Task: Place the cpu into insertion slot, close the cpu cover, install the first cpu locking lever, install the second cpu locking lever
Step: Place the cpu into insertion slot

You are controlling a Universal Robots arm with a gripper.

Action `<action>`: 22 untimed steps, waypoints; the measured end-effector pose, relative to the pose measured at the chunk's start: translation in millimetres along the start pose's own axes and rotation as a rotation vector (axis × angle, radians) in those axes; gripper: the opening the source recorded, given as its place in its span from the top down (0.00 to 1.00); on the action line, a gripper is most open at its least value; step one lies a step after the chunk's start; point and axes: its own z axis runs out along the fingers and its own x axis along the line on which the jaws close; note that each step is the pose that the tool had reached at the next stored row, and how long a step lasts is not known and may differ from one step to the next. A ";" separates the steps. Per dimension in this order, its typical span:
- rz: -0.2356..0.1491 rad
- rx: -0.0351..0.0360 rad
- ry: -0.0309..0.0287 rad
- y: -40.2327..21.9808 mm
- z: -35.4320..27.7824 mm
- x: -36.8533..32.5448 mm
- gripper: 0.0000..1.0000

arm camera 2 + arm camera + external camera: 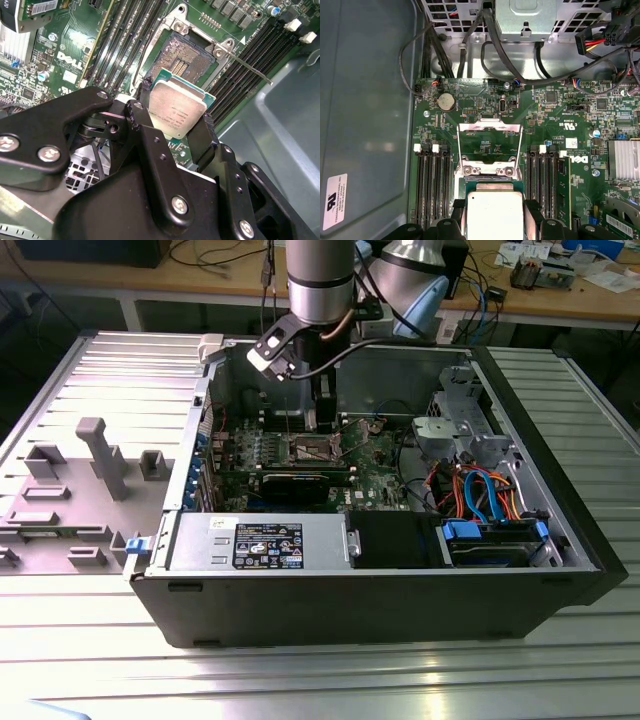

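CPU (177, 106) is clamped by two opposite edges in the gripper (176, 107), the jaws being closed to its width. It is held just above the socket (189, 57), which lies exposed beyond the fingertips. The cover (490, 145) is swung open.

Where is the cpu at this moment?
In the second wrist view the cpu is held by the gripper close to the bare insertion slot, not yet seated, with memory slots on either side.
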 end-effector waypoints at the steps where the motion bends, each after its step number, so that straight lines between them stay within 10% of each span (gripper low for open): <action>1: 0.000 0.0000 0.0000 0.0 0.3 0.0 0.46; 22: 0.000 0.0008 -0.0001 -3.6 11.6 0.2 0.46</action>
